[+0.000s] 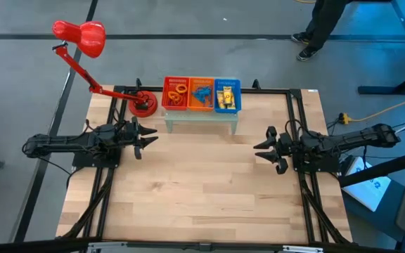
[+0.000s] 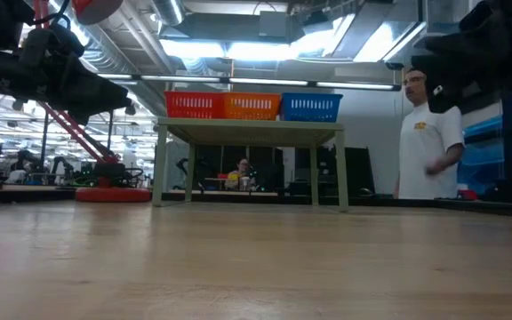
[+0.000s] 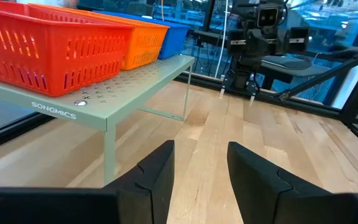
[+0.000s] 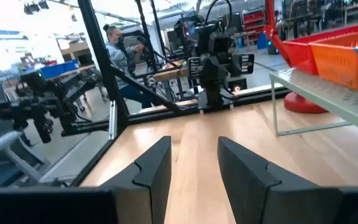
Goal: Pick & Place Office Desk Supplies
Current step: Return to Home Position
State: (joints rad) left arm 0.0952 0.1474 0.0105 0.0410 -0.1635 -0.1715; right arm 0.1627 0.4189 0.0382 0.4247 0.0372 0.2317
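The supplies lie in three mesh baskets on a pale green shelf (image 1: 201,116) at the table's far edge. Orange and red band loops (image 1: 176,95) fill the red basket, blue wiry loops (image 1: 202,93) the orange basket, yellow packets (image 1: 226,97) the blue basket. My left gripper (image 1: 146,139) hovers open over the table's left part, near the shelf's left leg. My right gripper (image 1: 266,152) hovers open over the right part. Both hold nothing. In the wrist views, the left fingers (image 3: 161,169) and right fingers (image 4: 156,165) stand apart above bare wood.
A red desk lamp (image 1: 83,39) stands by its round base (image 1: 143,106) at the far left corner, its arm reaching out past the table. A black frame (image 1: 290,112) edges the table. A person (image 2: 427,133) stands beyond the far right side. Bare wood (image 1: 202,183) lies between the arms.
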